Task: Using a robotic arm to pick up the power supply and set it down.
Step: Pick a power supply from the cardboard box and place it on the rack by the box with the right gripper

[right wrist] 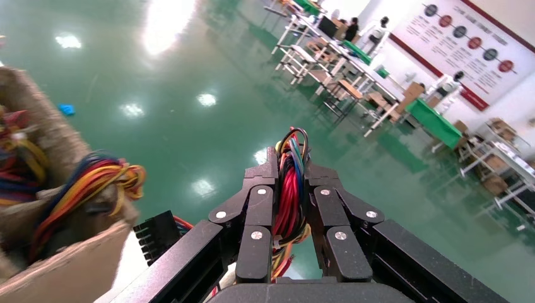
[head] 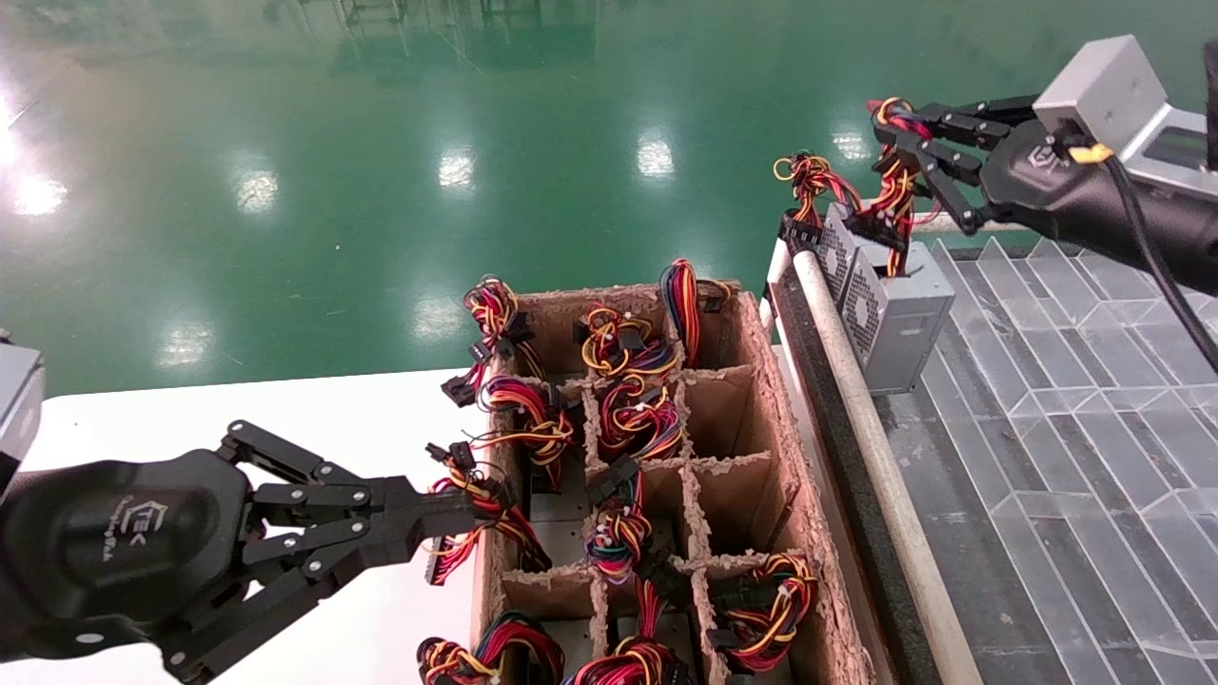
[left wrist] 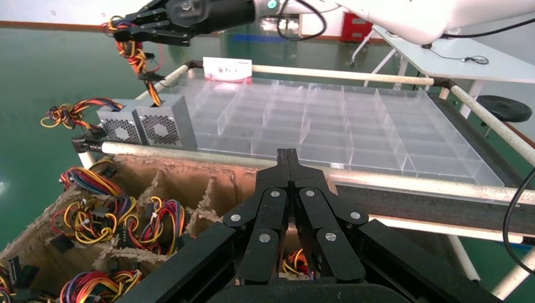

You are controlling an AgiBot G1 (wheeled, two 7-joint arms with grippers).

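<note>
The power supply (head: 904, 314) is a silver-grey box with a perforated face, standing at the far left corner of the clear compartment tray (head: 1075, 400), level with a like box beside it. Its red, purple and black wire bundle (head: 894, 195) rises straight up into my right gripper (head: 880, 128), which is shut on the wires above the box. In the right wrist view the bundle (right wrist: 289, 196) runs between the fingers of that gripper (right wrist: 290, 158). My left gripper (head: 476, 509) is shut with nothing in it, at the left edge of the cardboard crate (head: 780, 419).
A second grey box (head: 835, 245) with a yellow-orange looped bundle stands against the power supply. The divided cardboard crate holds several more wired units. A white rail (head: 856, 400) separates crate and tray. The white table (head: 285, 409) lies to the left, with green floor beyond.
</note>
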